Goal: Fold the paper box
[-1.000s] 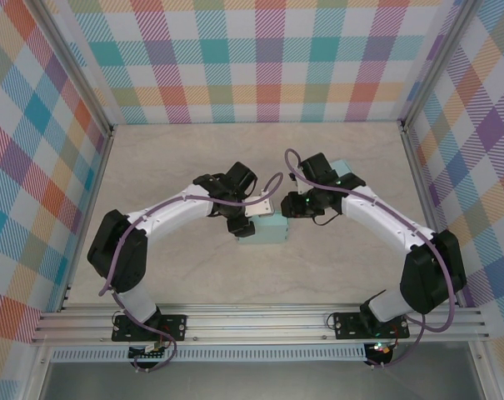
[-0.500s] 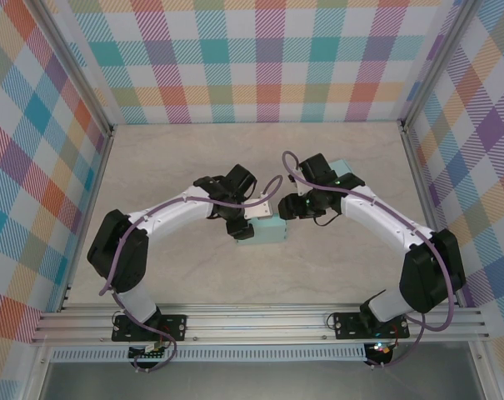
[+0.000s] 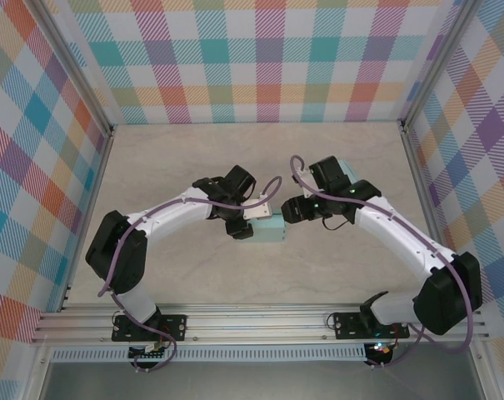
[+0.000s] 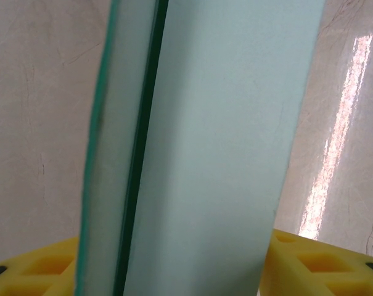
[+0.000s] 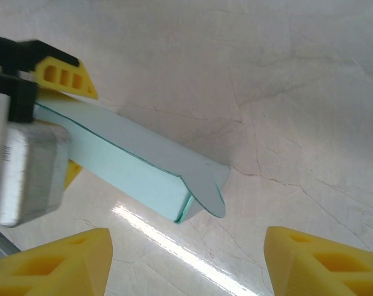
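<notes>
One paper box [image 3: 268, 231] sits near the middle of the table [image 3: 152, 167], its body already squared into a sleeve. I judge the end work remains, with one rounded flap [image 5: 206, 188] not yet tucked. Of my two claws, the left claw [image 3: 244, 228] grasps the box's 9 o'clock end, while the right claw [image 5: 186, 264] hangs released at its 2 o'clock.

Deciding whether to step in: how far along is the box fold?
Done: the paper box is already formed into a flat-sided sleeve. In hand: the left gripper clamps it, while the right gripper is open near its end, apart from it. To do: the rounded end flap sticks out untucked and needs closing.
</notes>
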Robot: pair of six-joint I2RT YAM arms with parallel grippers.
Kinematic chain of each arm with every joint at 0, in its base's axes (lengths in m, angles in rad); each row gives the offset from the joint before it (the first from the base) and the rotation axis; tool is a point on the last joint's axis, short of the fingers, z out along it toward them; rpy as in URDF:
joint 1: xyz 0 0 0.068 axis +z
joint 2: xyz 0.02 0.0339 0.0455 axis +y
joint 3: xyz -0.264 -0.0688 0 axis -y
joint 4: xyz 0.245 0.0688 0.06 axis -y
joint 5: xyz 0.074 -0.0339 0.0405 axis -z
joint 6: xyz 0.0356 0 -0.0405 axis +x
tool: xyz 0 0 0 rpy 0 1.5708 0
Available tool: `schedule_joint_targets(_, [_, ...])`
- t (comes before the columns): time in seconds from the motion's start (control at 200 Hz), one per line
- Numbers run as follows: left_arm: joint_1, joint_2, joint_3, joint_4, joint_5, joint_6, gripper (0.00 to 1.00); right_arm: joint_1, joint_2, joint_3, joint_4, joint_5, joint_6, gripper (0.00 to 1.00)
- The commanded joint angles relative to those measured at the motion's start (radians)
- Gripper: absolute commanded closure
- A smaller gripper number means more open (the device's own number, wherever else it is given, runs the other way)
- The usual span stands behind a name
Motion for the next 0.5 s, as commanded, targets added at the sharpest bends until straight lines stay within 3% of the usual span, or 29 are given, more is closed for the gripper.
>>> schedule_joint_targets(0.0, [-0.003,-0.032,-0.011,0.007,-0.008,0.006,0.42,0.006,0.038,-0.026,0.028,-0.004,-0.036,0.34])
schedule_joint_targets(0.27, [-0.008,-0.037,-0.016,0.013,-0.010,0.013,0.42,0.006,0.128,0.006,0.062,-0.017,-0.034,0.46])
schedule_joint_targets(0.495, [-0.017,-0.032,-0.020,0.026,-0.019,0.014,0.43,0.007,0.161,0.038,0.070,-0.071,-0.001,0.82])
